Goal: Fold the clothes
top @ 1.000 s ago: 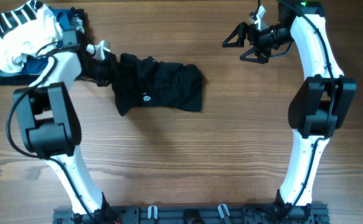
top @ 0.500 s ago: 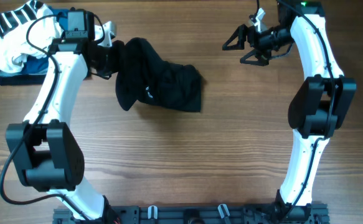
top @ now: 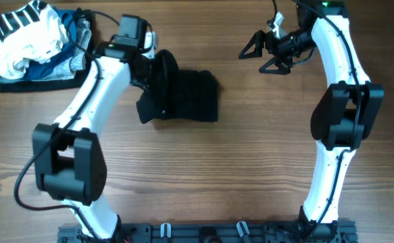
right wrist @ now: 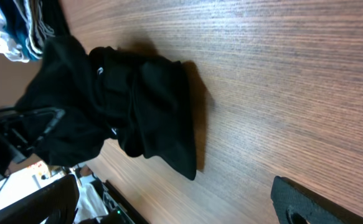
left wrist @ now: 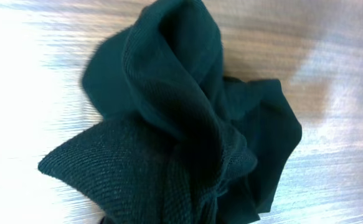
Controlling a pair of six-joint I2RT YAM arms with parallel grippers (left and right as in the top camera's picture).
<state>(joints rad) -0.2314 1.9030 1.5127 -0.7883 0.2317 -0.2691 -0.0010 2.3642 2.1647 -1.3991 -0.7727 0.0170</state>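
- The left gripper (top: 155, 69) sits in the upper centre-left of the overhead view. It is closed on a raised fold of the clothes (top: 183, 94), and fabric hides its fingertips.
- In the left wrist view the black garment (left wrist: 187, 124) rises in a bunched peak. Its gathered folds converge at the bottom centre of the frame.
- The garment's right and lower edges lie flat on the table (top: 251, 169) and run nearly straight. Its left edge is ragged and partly lifted.
- The right gripper (top: 251, 59) hangs in the upper right with its jaws spread wide and nothing between them, well apart from the garment.
- Bare wood shows between the garment's right edge and the right gripper, and across the lower half of the overhead view.
- A stack of garments (top: 28, 44) occupies the upper left corner, apart from the black garment, with the left arm crossing between them.
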